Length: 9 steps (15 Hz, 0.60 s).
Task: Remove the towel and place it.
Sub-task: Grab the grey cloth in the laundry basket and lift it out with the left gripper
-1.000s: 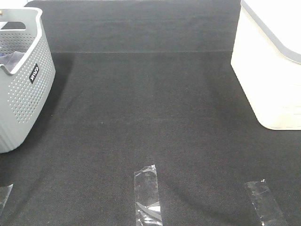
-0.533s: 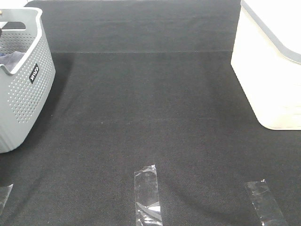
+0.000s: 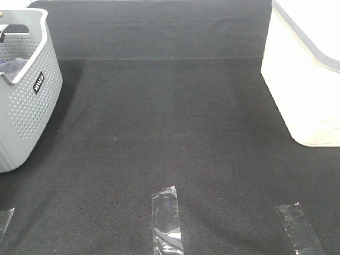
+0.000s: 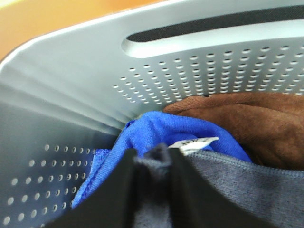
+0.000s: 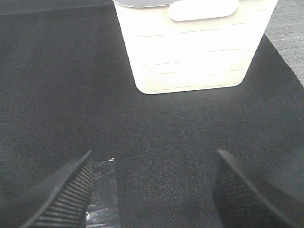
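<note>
In the left wrist view, my left gripper (image 4: 152, 154) is down inside the grey perforated basket (image 4: 71, 85). Its two black fingers are shut on a raised fold of the grey-lavender towel (image 4: 237, 185), whose stitched hem runs off to one side. A bright blue cloth (image 4: 161, 130) with a white label lies just behind the pinched fold. A brown cloth (image 4: 247, 123) rests against the basket wall. The exterior high view shows the basket (image 3: 26, 90) at the far left, with a bit of towel (image 3: 11, 68) over its dipped rim. My right gripper (image 5: 152, 166) hangs open over the black mat, holding nothing.
A cream-white bin (image 3: 303, 79) stands at the right of the black mat (image 3: 170, 122), straight ahead of my right gripper (image 5: 190, 47). Clear tape strips (image 3: 166, 218) (image 3: 297, 228) are stuck along the mat's near side. One tape strip (image 5: 102, 190) lies by my right gripper's finger.
A small dark part has appeared at the picture's left edge over the basket. Nothing else in the exterior high view has moved.
</note>
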Motion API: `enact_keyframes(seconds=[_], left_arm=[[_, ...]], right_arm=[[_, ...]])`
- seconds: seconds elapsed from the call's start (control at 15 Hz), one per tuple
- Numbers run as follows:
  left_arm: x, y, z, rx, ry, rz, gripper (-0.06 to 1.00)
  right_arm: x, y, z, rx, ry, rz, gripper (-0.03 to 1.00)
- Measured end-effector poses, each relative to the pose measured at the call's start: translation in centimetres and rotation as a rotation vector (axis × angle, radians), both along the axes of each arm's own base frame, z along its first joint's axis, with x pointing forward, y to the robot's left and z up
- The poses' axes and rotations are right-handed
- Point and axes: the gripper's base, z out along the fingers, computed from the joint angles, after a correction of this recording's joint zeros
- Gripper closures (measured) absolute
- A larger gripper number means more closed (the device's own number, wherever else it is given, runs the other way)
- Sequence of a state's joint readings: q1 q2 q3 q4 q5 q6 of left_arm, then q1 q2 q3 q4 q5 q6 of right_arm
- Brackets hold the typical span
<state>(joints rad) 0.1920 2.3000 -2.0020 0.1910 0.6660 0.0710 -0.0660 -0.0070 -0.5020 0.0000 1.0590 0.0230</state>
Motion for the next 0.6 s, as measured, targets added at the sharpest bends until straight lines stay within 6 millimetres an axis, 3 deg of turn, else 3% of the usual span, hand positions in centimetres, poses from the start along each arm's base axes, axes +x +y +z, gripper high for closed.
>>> enact_keyframes(seconds=[0.07,0.47,0.6], left_arm=[[0.0,0.0,0.0,0.0,0.0,0.0,0.92],[-0.2,0.0,0.3,-0.001,0.01,0.002,0.93],[-0.8,-0.1,2.3,0.001,-0.004,0.008,0.93]], right_arm=[[0.0,0.0,0.0,0.0,0.0,0.0,0.31],[0.0,0.0,0.0,0.0,0.0,0.0,0.31],[0.0,0.0,0.0,0.0,0.0,0.0,0.31]])
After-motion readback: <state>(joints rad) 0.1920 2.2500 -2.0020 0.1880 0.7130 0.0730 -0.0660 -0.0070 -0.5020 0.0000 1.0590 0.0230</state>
